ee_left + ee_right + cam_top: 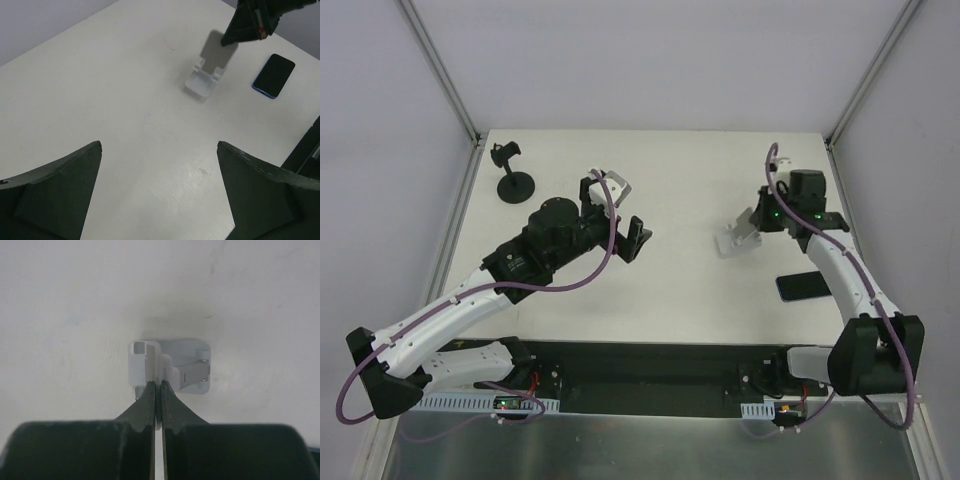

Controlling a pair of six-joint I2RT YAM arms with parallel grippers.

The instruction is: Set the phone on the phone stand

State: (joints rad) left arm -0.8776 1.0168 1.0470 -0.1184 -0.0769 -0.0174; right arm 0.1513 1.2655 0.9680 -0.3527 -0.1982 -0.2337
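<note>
table: white, flat | far left: black round-based pole stand, upright | right of centre: phone stand, base down, back plate tilted | near right: phone, lying flat, apart from the stand

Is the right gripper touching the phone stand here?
Touching. In the right wrist view the right gripper is pinched shut on the back plate's thin edge of the phone stand, with no gap visible.
</note>
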